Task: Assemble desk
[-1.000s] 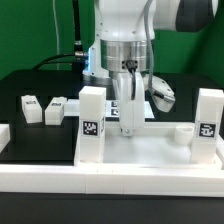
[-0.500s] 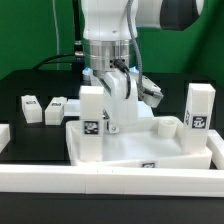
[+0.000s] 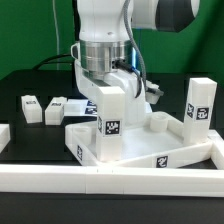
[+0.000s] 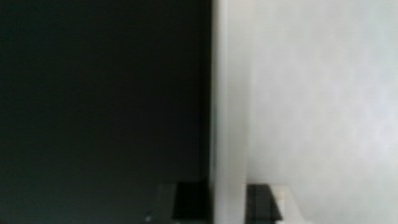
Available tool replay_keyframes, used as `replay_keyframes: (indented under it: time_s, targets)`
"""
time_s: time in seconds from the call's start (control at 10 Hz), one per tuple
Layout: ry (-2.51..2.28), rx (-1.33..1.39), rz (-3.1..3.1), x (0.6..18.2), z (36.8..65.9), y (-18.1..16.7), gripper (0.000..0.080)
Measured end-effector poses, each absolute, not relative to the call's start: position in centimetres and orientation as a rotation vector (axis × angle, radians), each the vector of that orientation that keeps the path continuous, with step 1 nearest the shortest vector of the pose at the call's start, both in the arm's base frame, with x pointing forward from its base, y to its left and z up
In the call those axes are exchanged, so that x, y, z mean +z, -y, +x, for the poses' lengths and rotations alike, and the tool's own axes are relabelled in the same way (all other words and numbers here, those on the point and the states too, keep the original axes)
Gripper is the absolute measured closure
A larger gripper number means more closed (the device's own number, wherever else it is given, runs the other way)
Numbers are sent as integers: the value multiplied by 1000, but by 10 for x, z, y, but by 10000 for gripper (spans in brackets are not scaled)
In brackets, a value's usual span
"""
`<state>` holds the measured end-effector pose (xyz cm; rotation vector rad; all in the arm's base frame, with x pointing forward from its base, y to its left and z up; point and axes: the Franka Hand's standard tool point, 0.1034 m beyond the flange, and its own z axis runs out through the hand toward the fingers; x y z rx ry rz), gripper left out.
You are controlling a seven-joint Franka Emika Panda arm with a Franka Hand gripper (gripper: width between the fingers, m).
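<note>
Tabletop (image 3: 186, 153) swung further round — black table (image 3: 30, 82), green backdrop (image 3: 35, 30).

White rimmed tabletop (image 3: 165, 152) lies askew; near leg (image 3: 109, 125) and far leg (image 3: 198, 105) stand upright at its corners, tags showing; two loose legs (image 3: 31, 107) lie beyond, at the exterior view's left

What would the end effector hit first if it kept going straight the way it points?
The desk tabletop: in the wrist view a white wall, apparently its rim, sits right between the fingers of the end effector. Beyond that, depth is unclear.
</note>
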<state>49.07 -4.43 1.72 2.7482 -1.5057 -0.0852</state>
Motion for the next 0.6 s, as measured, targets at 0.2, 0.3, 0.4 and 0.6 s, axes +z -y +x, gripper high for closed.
replay_keyframes:
  time_s: [0.2, 0.3, 0.4, 0.6]
  targets:
    - [1272, -90, 2847, 20, 493, 49, 738]
    - [1170, -83, 2883, 21, 496, 51, 738]
    - [1052, -84, 2929, 21, 496, 51, 738]
    - [886, -87, 2986, 21, 496, 51, 738]
